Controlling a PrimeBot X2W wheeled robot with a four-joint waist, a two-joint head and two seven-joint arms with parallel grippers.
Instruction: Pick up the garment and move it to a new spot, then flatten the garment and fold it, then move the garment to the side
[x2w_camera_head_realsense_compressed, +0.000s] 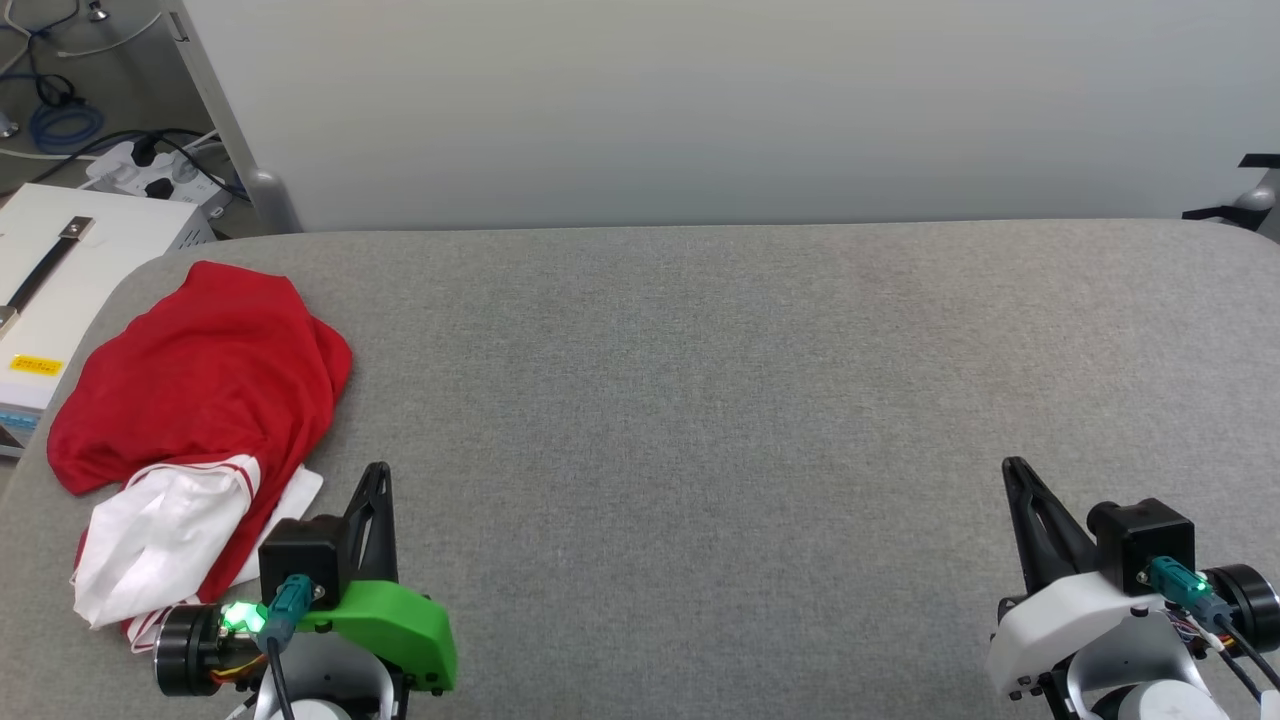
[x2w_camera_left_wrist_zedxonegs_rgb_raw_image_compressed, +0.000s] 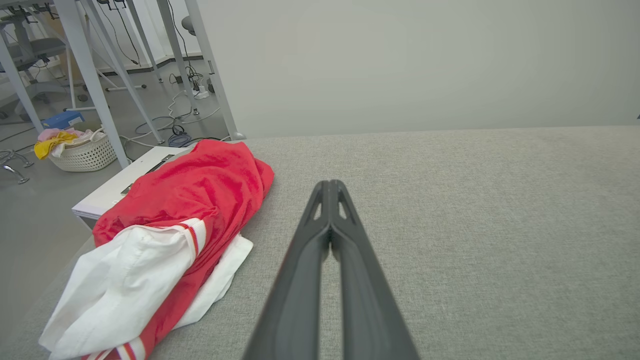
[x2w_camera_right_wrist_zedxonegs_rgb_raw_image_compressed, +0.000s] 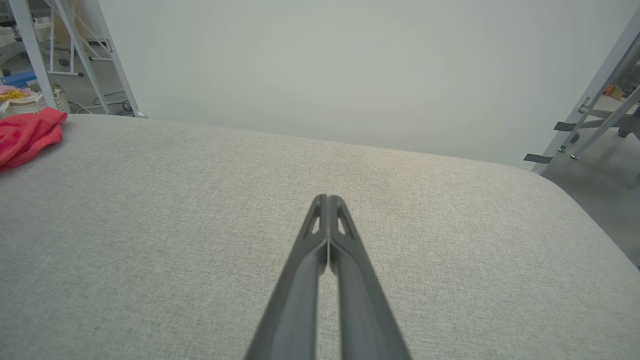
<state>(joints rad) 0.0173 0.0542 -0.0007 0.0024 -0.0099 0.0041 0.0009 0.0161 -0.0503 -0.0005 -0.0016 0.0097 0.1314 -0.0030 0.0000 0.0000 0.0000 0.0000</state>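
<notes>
Red-and-white basketball T-shirt (x2w_camera_head_realsense_compressed: 200, 390) lies crumpled just left of closed, empty left gripper (x2w_camera_head_realsense_compressed: 377, 475); closed right gripper (x2w_camera_head_realsense_compressed: 1015, 468) well apart.

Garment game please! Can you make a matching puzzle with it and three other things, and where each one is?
1. garment
2. left end effector
3. right end effector
4. basket

A. shut, far from the garment
B. standing on the floor
C. crumpled at the grey table's left end
D. shut, right beside the white sleeve

Pairs: 1-C, 2-D, 3-A, 4-B.
</notes>
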